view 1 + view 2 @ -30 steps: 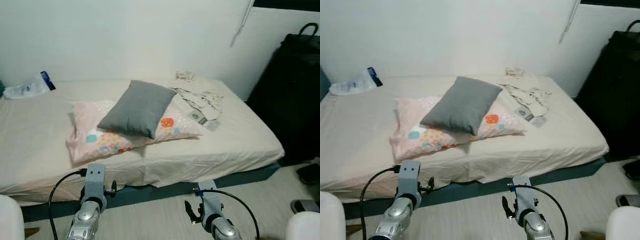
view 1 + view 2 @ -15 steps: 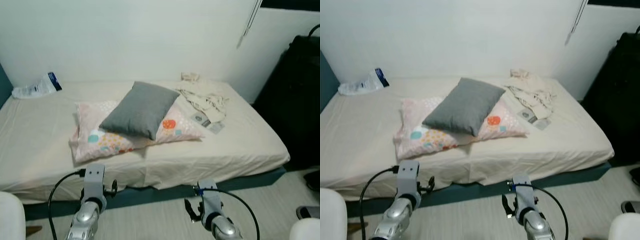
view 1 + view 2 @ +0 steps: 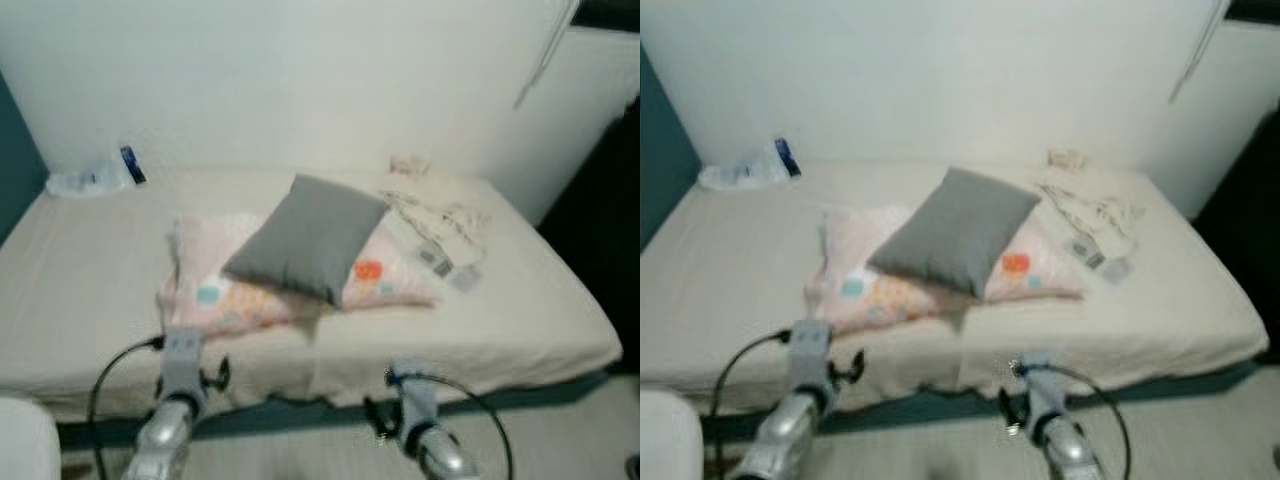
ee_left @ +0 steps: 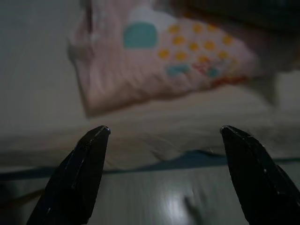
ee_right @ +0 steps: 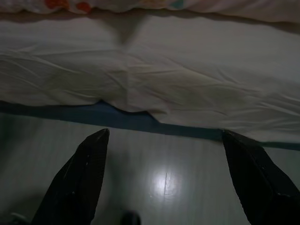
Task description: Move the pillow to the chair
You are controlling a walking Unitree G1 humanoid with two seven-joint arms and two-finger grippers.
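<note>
A grey pillow (image 3: 305, 238) lies tilted on top of a pink pillow (image 3: 210, 290) with coloured dots, in the middle of a bed (image 3: 80, 280) with a cream sheet. Both my arms are held low in front of the bed's near edge. In the left wrist view my left gripper (image 4: 164, 129) is open, with the pink pillow (image 4: 164, 61) some way beyond its fingertips. My right gripper (image 5: 164, 132) is open too, above the pale floor, facing the sheet's hanging edge. Neither holds anything. The eye views are blurred.
A heap of pale clothes (image 3: 440, 215) lies on the bed's far right, and a plastic bag (image 3: 95, 178) at its far left corner. A dark bulky object (image 3: 615, 190) stands to the right of the bed. A white rounded shape (image 3: 25, 440) sits at my lower left.
The whole picture has shifted right and down and gone blurred, so the camera has moved. A teal wall now shows at the left. The pillows are as before, but my grippers have moved a little.
</note>
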